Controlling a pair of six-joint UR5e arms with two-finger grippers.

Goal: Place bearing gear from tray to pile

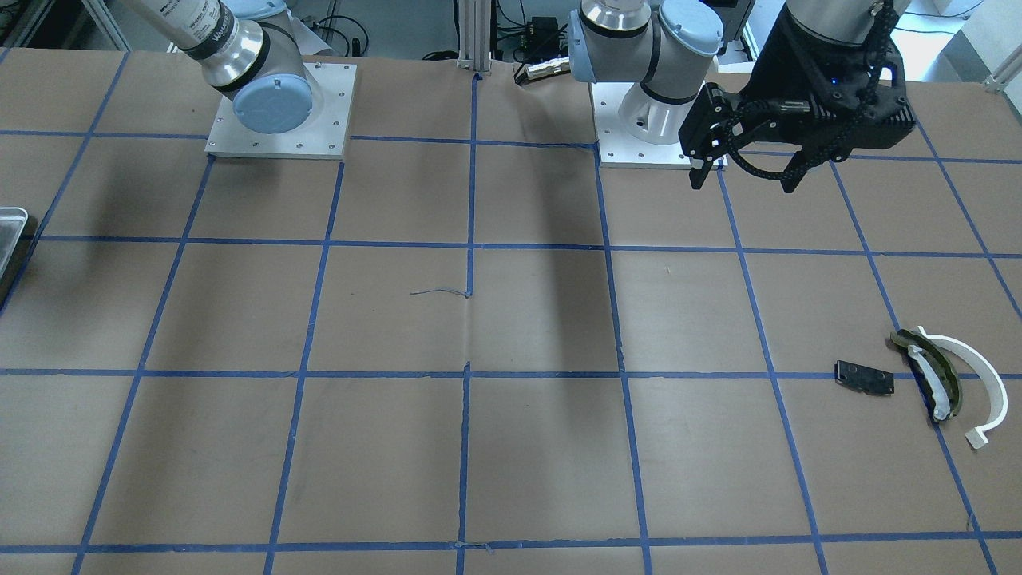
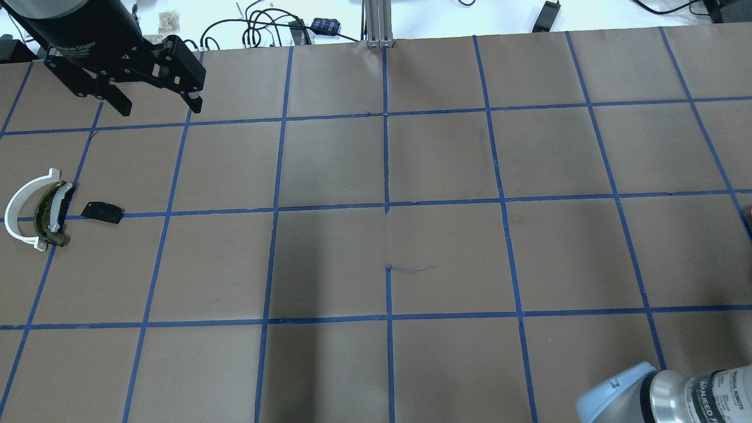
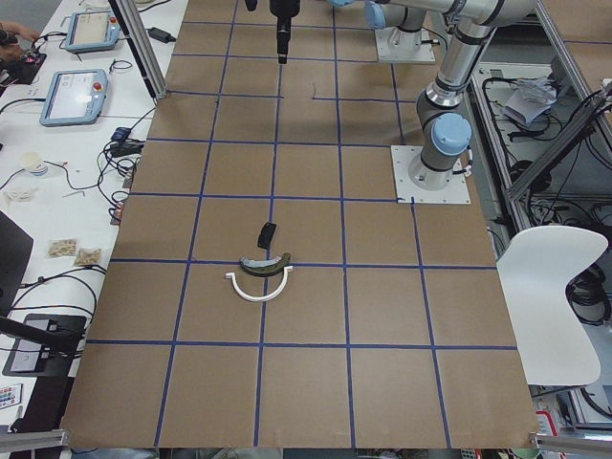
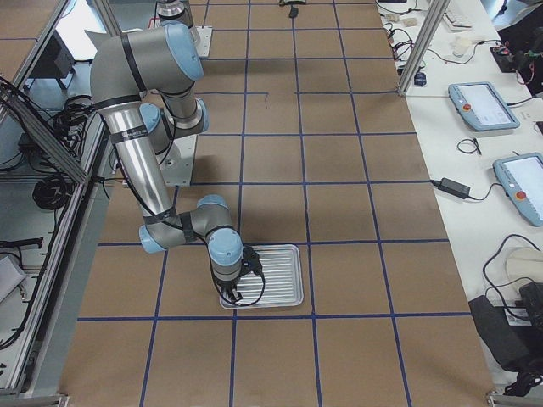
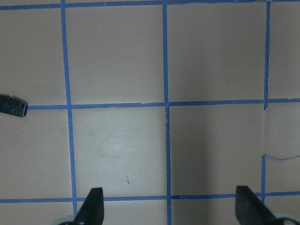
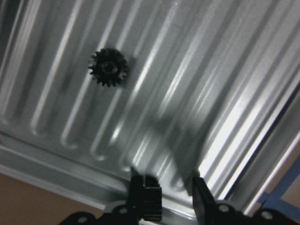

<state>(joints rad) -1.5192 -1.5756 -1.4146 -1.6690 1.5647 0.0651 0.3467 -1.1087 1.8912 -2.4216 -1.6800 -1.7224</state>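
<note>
The bearing gear (image 6: pixel 108 68), small, black and toothed, lies flat on the ribbed floor of the silvery tray (image 6: pixel 211 93). The tray also shows in the exterior right view (image 4: pixel 280 273) and at the left edge of the front view (image 1: pixel 11 228). My right gripper (image 6: pixel 174 197) hangs low over the tray's near rim, apart from the gear, with its fingers a narrow gap apart and a small black ribbed piece between them. The pile is a black plate (image 1: pixel 865 377), an olive curved piece (image 1: pixel 930 367) and a white arc (image 1: pixel 988 383). My left gripper (image 1: pixel 742 177) is open and empty, high above the table and away from the pile.
The brown table has a blue tape grid (image 2: pixel 386 205). The pile also shows in the overhead view: plate (image 2: pixel 102 212), olive piece (image 2: pixel 47 214), arc (image 2: pixel 17 211). The plate's end shows in the left wrist view (image 5: pixel 11 106). The arm base plates (image 1: pixel 279 112) stand at the robot's side.
</note>
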